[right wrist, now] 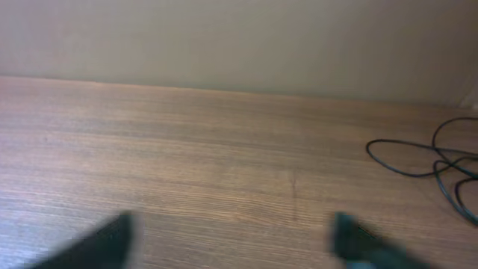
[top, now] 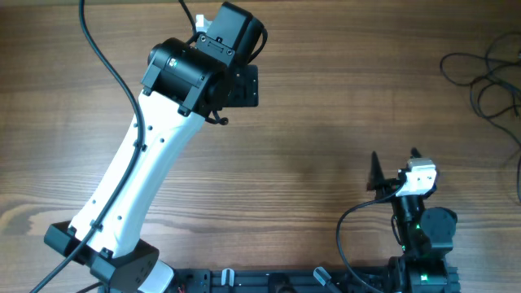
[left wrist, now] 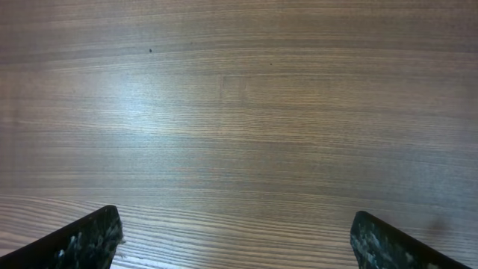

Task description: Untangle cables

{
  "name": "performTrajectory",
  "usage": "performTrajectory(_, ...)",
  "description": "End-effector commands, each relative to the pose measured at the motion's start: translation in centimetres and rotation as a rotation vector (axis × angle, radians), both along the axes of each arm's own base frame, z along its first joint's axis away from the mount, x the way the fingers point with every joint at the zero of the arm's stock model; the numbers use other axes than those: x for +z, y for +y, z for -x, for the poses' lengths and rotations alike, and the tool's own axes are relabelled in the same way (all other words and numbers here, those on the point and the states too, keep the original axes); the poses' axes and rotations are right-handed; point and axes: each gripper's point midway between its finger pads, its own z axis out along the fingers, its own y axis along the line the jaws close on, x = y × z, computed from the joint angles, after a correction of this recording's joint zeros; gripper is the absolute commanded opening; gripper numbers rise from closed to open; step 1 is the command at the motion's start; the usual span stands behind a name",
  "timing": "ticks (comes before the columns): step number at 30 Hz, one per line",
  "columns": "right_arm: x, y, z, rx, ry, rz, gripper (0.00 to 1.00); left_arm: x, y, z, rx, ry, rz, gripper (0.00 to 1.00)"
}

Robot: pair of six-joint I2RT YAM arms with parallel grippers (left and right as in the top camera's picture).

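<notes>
The cables (top: pixel 487 81) are thin black cords lying in loose tangled loops at the table's far right edge; they also show at the right of the right wrist view (right wrist: pixel 441 166). My left gripper (top: pixel 241 85) reaches out over the far middle of the table, far from the cables. In the left wrist view its jaws (left wrist: pixel 237 239) are wide open with only bare wood between them. My right gripper (top: pixel 394 169) sits near the front right, short of the cables. Its jaws (right wrist: pixel 239 237) are open and empty, and that view is blurred.
The wooden table (top: pixel 326 122) fills the view. A thicker black wire (top: pixel 110 57) runs from the far edge down along my left arm. Another wire (top: pixel 346 232) loops beside my right arm's base. A pale wall (right wrist: pixel 224 37) stands beyond the table.
</notes>
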Motion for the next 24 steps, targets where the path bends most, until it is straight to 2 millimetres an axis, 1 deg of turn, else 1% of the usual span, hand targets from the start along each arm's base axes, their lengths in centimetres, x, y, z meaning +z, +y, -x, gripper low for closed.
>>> performTrajectory(1, 0.2, -0.2, 0.0, -0.013, -0.009, 0.019, 1.0, 0.3, -0.1, 0.2, 0.002, -0.005, 0.016, 1.0)
performTrajectory(2, 0.2, -0.3, 0.0, -0.013, -0.011, 0.052, 1.0, 0.3, -0.1, 0.2, 0.002, -0.005, 0.016, 1.0)
performTrajectory(5, 0.2, -0.3, 0.0, 0.022, -0.024, 0.308, 1.0, 0.3, -0.1, 0.2, 0.002, -0.005, 0.016, 1.0)
performTrajectory(6, 0.1, -0.2, 0.0, 0.029, -0.022, 0.322, 0.99, 0.3, -0.1, 0.2, 0.002, -0.006, 0.017, 1.0)
performTrajectory(7, 0.0, -0.1, 0.0, 0.035, -0.019, 0.316, 1.0, 0.3, -0.1, 0.2, 0.002, -0.006, 0.017, 1.0)
performTrajectory(11, -1.0, -0.1, -0.1, 0.011, 0.034, 0.123, 1.0, 0.3, -0.1, 0.2, 0.002, -0.006, 0.017, 1.0)
performTrajectory(14, -1.0, -0.1, -0.1, -0.009, 0.041, -0.003, 1.0, 0.3, -0.1, 0.2, 0.002, -0.006, 0.017, 1.0)
performTrajectory(16, -0.7, -0.1, -0.2, -0.011, 0.032, -0.016, 1.0, 0.3, -0.1, 0.2, 0.002, -0.006, 0.017, 1.0)
performTrajectory(24, -1.1, -0.1, -0.1, -0.009, 0.045, -0.009, 1.0, 0.3, -0.2, 0.1, 0.002, -0.01, 0.02, 1.0)
